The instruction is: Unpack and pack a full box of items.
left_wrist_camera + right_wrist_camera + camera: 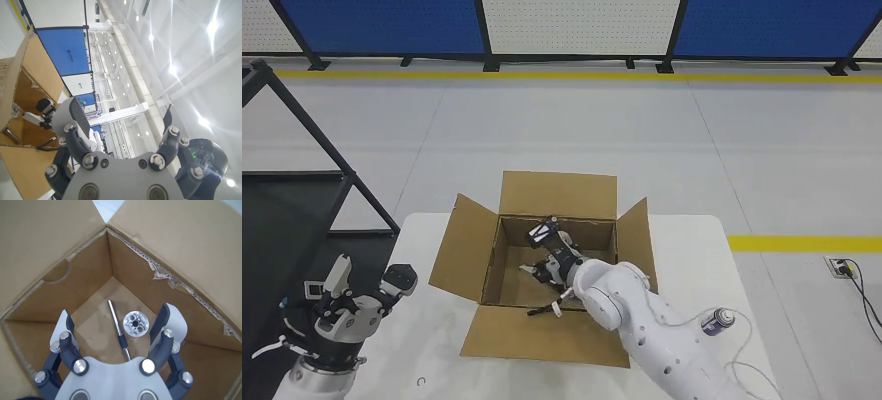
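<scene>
An open cardboard box [542, 195] stands in the middle of the white table [427, 330], flaps spread outward. My right gripper [542, 290] hangs inside it, open and holding nothing. In the right wrist view its jaws [116, 311] stand wide above the box floor, where a metal rod with a dark sleeve [116, 321] lies next to a round metal disc [136, 324]. My left gripper [370, 278] is off the box's left side near the table's front corner, turned upward, open [122, 106] and empty. The left wrist view also catches the rod [12, 136] inside the box [37, 62].
A small bottle with a blue cap [717, 320] stands on the table right of the box. A black frame [302, 130] rises at the table's left. A tiny ring [420, 380] lies near the front edge. Torn cardboard [160, 273] hangs from one inner wall.
</scene>
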